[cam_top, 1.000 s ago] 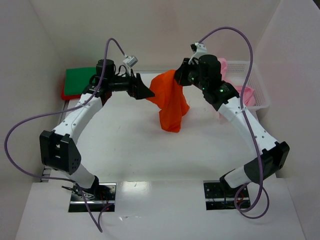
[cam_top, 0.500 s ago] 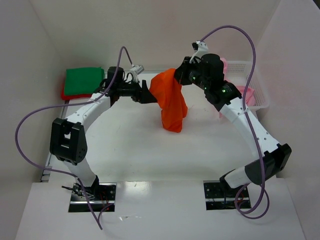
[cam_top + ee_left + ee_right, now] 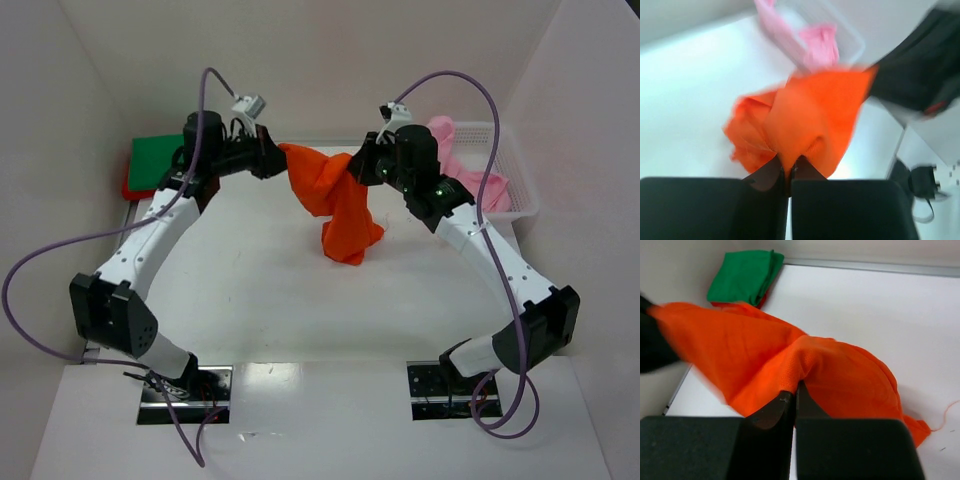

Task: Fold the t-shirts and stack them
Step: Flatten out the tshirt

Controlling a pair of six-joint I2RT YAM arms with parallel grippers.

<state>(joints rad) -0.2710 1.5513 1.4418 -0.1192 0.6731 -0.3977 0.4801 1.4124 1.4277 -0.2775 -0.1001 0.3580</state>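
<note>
a: above the surface (image 3: 240,285), toward the rear: where is the orange t-shirt (image 3: 338,205)?
b: held up between both arms, lower folds hanging toward the surface. left gripper (image 3: 272,160) clamped on one edge, right gripper (image 3: 357,166) clamped on the other.

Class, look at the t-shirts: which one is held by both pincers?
The orange t-shirt, stretched between the left pincer and the right pincer, both shut on it. The green t-shirt lies folded far left; the pink t-shirt lies far right.
</note>
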